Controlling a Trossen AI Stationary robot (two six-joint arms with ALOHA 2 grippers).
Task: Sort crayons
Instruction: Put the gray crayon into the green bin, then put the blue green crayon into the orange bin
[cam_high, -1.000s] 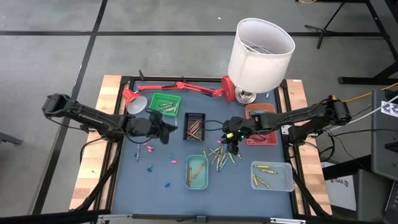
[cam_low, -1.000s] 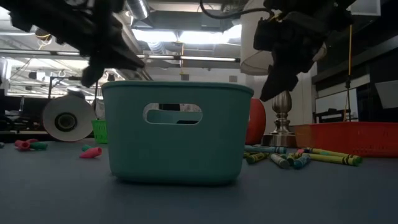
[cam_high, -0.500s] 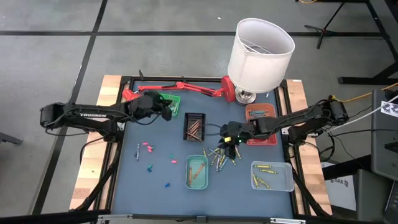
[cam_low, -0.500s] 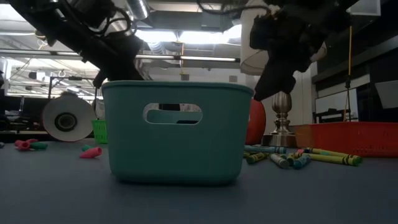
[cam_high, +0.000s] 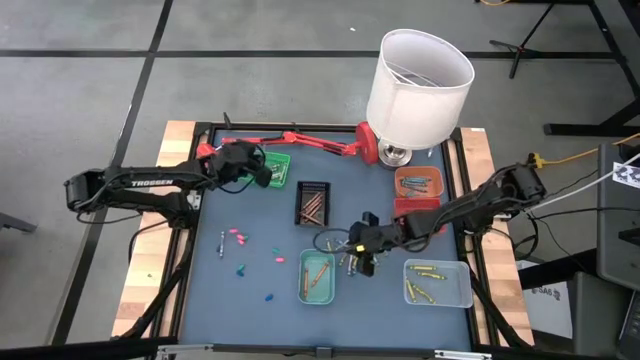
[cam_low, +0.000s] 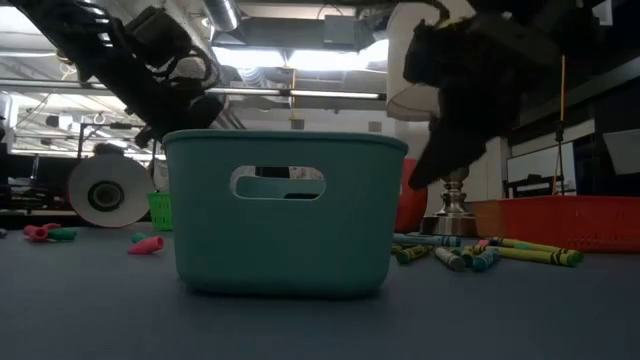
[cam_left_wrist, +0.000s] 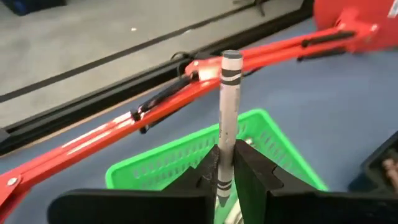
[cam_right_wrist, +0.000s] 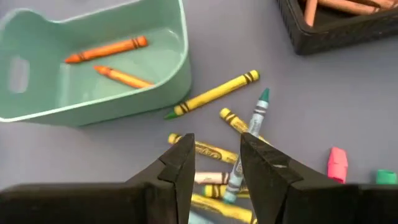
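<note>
My left gripper (cam_high: 262, 172) hangs over the green tray (cam_high: 272, 165) at the far left, shut on a pale grey-green crayon (cam_left_wrist: 226, 118). My right gripper (cam_right_wrist: 216, 165) stands open just above a loose pile of crayons (cam_high: 356, 256) in the middle of the blue table top. Right of the teal tray (cam_right_wrist: 93, 68), its fingers straddle a teal crayon (cam_right_wrist: 252, 134) and yellow crayons (cam_right_wrist: 214, 93) without touching them. Two orange crayons (cam_right_wrist: 109, 50) lie in the teal tray. My left gripper pinches the crayon's lower part (cam_left_wrist: 222, 167) between its two fingers. The crayon lies along the fingers and most of its length sticks out past the fingertips. The fingers slant down toward the table's far edge. The crayon is lifted clear above the green tray.
A black tray (cam_high: 313, 203) with brown crayons stands mid-table. A clear tray (cam_high: 437, 282) with yellow crayons sits near right; orange (cam_high: 418, 181) and red (cam_high: 420, 214) trays sit at the right. A red desk lamp (cam_high: 290, 139) and a white-shaded lamp (cam_high: 418, 80) line the far edge. Pink and teal bits (cam_high: 240, 237) lie at the left.
My left gripper has swung from mid-table toward the far edge to above the green tray, rolling as it went, with the crayon still in it. My right gripper has gone toward the near edge, a little left and down onto the crayon pile, staying open.
</note>
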